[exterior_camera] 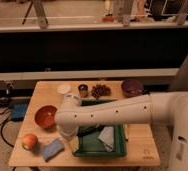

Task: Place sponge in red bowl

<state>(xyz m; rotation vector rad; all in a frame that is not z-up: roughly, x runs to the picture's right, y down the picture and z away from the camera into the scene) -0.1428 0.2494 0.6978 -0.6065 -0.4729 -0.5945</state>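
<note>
- The red bowl (45,116) sits on the left part of the wooden table (143,146), and its glossy orange-red inside is open to view.
- The sponge (52,148) lies flat on the table outside the bowl, just in front of it near the front edge. It is between a round orange-red fruit (29,141) on its left and the green tray (100,154) on its right.
- The green tray fills the middle of the table. It holds a folded pale grey cloth (107,138) towards its right side and a dark object, too dim to name, towards its left.
- Along the back edge stand a small white cup (63,89), a short dark can (83,90), a heap of dark brown pieces (100,90) and a dark purple bowl (132,87).
- The white arm (117,111) reaches in from the right across the tray, bends at a rounded joint beside the red bowl and turns downward.
- The gripper (71,141) hangs below that bend at the tray's left edge, just right of the sponge and apart from it. I cannot tell whether it is open or closed.
</note>
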